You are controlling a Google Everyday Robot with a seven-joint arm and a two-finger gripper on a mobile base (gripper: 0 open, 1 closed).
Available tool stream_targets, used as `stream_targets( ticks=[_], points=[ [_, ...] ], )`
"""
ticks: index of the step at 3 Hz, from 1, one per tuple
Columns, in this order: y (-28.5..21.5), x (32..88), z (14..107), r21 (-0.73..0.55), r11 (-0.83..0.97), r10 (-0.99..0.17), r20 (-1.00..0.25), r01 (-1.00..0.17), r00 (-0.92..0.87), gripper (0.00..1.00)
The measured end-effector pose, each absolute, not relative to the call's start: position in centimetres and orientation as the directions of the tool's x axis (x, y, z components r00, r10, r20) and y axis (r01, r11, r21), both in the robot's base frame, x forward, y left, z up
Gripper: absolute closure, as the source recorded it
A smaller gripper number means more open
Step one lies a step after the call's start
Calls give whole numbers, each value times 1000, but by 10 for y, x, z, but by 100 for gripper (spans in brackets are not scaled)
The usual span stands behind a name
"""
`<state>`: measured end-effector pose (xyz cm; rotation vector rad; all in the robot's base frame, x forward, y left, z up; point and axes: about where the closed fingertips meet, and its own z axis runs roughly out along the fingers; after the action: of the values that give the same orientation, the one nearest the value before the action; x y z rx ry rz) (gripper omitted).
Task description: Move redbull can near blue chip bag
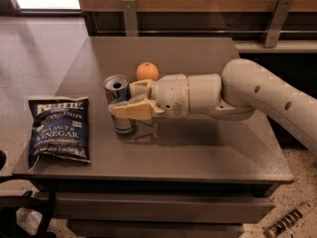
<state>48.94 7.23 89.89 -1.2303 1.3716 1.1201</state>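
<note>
Can (117,87) is held upright, the gripper (122,101) clamped on its body, near the bag (59,130), apart from it; whether it rests on the worktop (198,157) cannot be told; transport is judged nearly done; setting-down and release remain.
</note>
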Motion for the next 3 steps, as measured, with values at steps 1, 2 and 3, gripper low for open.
stream_targets(
  ticks=[1,2,3],
  points=[
    [84,487,881,75,53,-114,-990,-996,-81,100],
    [88,487,876,82,53,-130,-988,-995,-88,100],
    [88,486,877,82,53,-131,-987,-995,-89,75]
  ],
)
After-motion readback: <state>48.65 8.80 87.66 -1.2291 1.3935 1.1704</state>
